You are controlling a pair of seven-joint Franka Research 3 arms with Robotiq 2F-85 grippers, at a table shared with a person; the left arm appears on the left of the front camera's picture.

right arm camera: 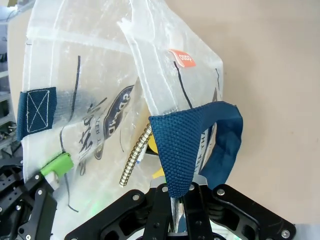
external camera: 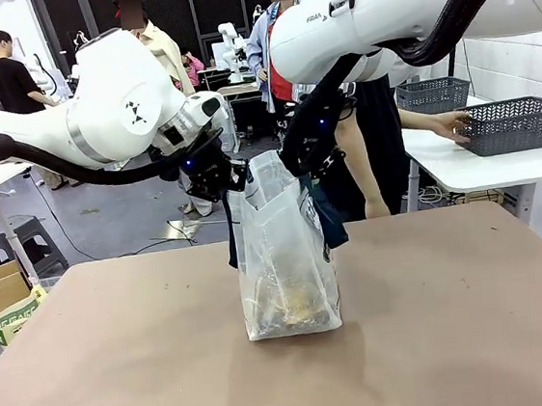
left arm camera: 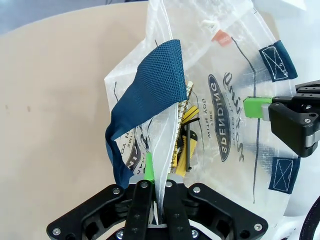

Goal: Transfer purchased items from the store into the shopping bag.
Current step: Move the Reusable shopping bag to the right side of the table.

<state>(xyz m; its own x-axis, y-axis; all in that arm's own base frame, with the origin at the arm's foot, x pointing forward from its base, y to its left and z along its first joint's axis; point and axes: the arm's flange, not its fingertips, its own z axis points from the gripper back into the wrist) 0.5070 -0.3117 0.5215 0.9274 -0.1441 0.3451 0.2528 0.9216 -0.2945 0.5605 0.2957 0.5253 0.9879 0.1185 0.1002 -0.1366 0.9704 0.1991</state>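
Translucent plastic film pinched flat between the pads of the left gripper (left arm camera: 154,176), at the left rim of the shopping bag (external camera: 287,259); jaws closed down to the thickness of the film. Same at the right gripper (right arm camera: 175,202): clamped tight on the opposite rim, just under 1 navy strap handle (right arm camera: 187,145) that folds over the fingers. Bag upright between the 2 grippers, mouth held apart, base apparently resting on the brown table (external camera: 458,319).

Inside the bag, low down: yellow-and-black tool (left arm camera: 184,150), ribbed metal piece (right arm camera: 134,156), more yellow beneath, too tangled behind the print to separate.

Behind and to the right of the bag, on a white side table (external camera: 500,164): dark grey lattice basket (external camera: 517,125), a person's hand (external camera: 454,124) at its near end. Contents hidden by the walls.

Judged from that: loading well under way, possibly finished. Cannot tell whether anything is left in the basket. Likely to do: any last items dropped in, then release of the rim.

Count: 2 grippers, 1 bag, 2 navy handles, 2 baskets (second grey basket (external camera: 432,95) farther behind the bag), at least 2 items in the bag, 1 hand at the basket.
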